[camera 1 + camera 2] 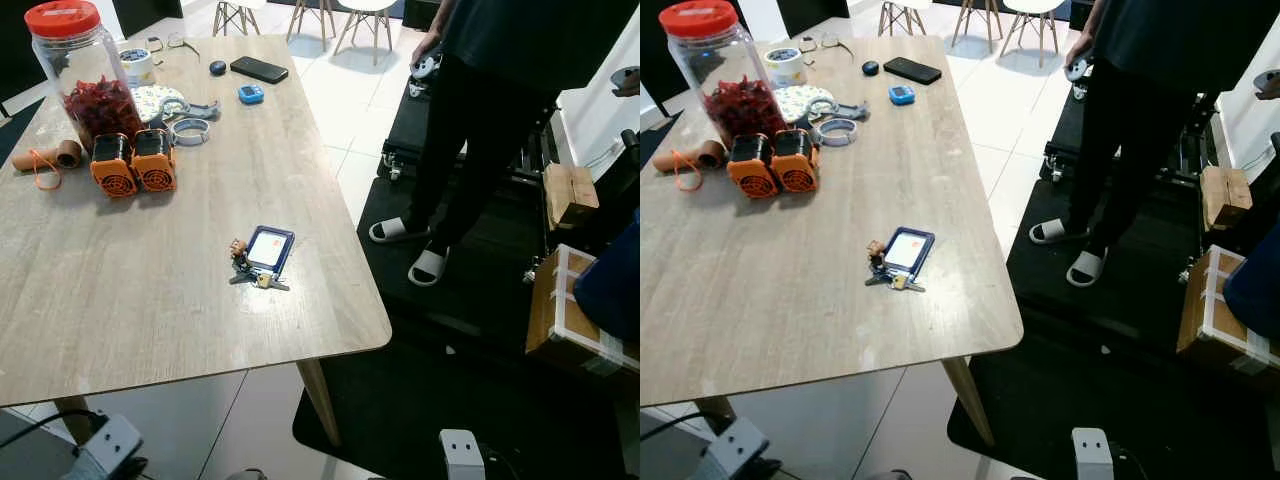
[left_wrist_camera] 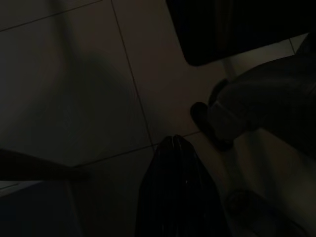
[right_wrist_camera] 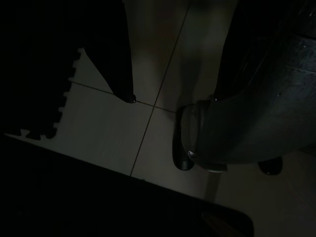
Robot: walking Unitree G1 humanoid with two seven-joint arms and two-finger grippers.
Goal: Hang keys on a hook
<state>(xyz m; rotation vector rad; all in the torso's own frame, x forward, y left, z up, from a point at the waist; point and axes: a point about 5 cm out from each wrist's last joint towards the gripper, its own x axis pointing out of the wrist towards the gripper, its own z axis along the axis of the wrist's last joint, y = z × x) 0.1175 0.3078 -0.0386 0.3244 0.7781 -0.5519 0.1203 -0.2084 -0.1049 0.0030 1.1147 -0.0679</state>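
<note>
Near the desk's front right corner lie the keys, a small bunch fastened to a blue card holder, flat on the wood and well apart from the orange fan-like blocks and the red-lidded jar further back on the left. Card holder and keys form one elongated bundle whose long axis runs roughly front to back with a slight lean: the holder points away and a little right, while the keys splay toward the robot at the near end. The right arm hangs idle below the desk while the left one is moving; the left gripper shows dark fingers apparently pressed together over floor tiles, and I cannot tell how the right jaws stand. No hook is visible, so the step in hand is likely the pickup. It should go best by coming down across the narrow width of the bundle near the ring, pinching metal and not the flat holder. A person stands to the right.
</note>
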